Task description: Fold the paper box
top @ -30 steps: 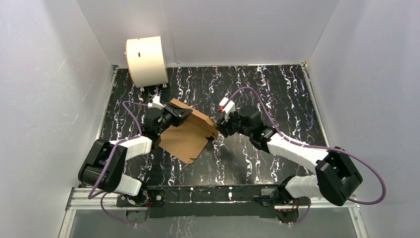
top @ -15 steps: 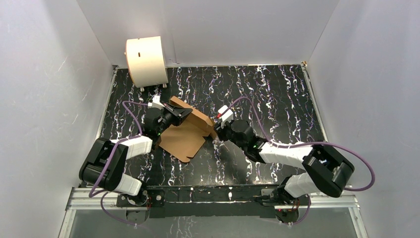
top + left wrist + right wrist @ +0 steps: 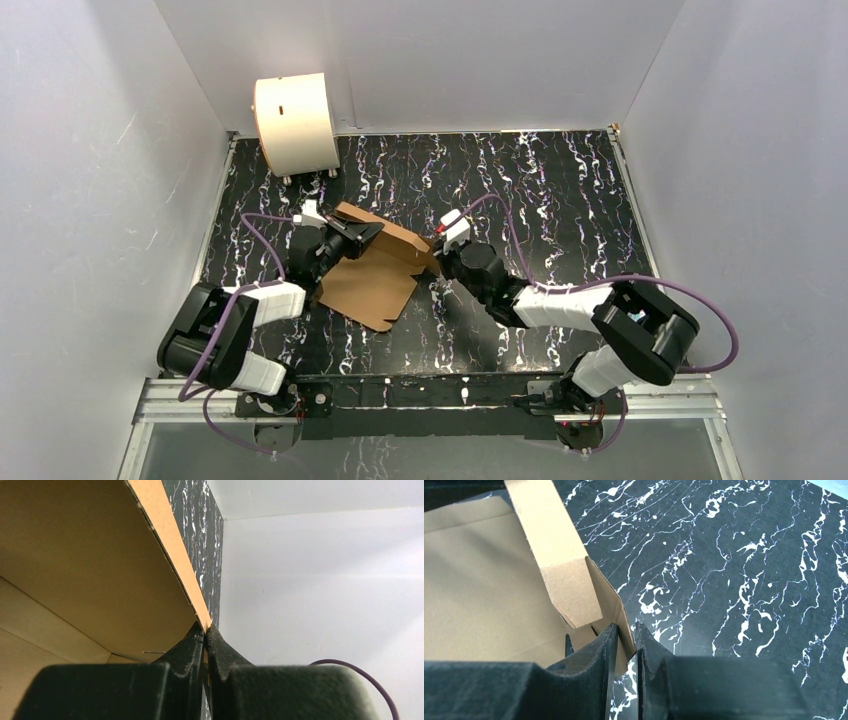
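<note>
The paper box lies as a brown cardboard sheet, partly folded, left of the table's middle, with its far wall raised. My left gripper is shut on the far left flap. In the left wrist view its jaws pinch the flap's edge. My right gripper is at the box's right corner. In the right wrist view its fingers straddle the corner wall with a narrow gap showing between them, beside a folded-in tab.
A cream-white drum stands at the back left corner on the black marbled table. White walls close in the left, right and back sides. Purple cables loop off both arms.
My right gripper has narrowed around the box's right corner, and its forearm has swung in lower and nearer. My left gripper has finished closing on the flap and drawn it slightly left.
</note>
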### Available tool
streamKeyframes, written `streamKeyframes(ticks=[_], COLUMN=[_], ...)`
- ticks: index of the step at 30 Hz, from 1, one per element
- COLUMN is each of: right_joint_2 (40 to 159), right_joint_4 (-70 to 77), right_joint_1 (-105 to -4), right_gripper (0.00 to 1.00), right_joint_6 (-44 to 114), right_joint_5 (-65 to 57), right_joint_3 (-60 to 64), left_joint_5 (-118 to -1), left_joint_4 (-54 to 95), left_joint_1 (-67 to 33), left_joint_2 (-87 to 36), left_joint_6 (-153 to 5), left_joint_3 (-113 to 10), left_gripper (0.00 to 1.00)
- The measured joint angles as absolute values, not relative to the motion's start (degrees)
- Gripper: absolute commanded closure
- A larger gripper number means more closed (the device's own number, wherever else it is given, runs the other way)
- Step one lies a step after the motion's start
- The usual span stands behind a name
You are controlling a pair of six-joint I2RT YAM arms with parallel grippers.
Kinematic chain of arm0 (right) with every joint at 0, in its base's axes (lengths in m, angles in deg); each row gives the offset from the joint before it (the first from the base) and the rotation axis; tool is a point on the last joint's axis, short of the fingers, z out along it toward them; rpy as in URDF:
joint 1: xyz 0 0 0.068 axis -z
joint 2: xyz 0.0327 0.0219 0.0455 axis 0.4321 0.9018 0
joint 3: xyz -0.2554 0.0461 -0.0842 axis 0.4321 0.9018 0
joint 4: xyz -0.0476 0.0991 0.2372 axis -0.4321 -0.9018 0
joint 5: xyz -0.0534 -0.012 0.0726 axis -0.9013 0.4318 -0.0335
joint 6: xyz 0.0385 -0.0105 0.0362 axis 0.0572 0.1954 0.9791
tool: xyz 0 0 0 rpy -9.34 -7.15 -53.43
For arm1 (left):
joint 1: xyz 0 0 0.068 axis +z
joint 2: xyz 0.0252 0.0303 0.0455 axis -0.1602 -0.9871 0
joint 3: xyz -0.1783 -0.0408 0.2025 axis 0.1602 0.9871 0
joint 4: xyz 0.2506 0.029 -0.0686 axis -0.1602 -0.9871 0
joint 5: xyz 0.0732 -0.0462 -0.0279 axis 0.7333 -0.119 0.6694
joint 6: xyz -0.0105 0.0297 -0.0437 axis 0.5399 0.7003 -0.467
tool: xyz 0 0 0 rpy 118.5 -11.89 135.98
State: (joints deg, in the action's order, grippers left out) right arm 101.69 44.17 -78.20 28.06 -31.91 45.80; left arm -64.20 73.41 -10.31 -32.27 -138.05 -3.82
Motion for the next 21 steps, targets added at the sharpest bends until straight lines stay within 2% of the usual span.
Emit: streamKeyframes(ticks=[9,21], right_joint_2=[103.35,106.85], right_joint_4=[40.69,33.42], right_joint_1=[-78.68,-80.47], right_gripper=[0.77,0.77], right_joint_6=[34.20,43.12], right_joint_5=[-33.54,-42.07], right_joint_3=[42.00,35.53], left_joint_5=[-59.92,-53.31], left_joint_4=[73.80,75.81], left_joint_1=[-11.67,-15.80], left_joint_2=[-28.16,-26.11], left_joint_6=[-138.11,-137.70], left_joint_3=[-0.41,1.56], left_gripper=[1.00,1.00])
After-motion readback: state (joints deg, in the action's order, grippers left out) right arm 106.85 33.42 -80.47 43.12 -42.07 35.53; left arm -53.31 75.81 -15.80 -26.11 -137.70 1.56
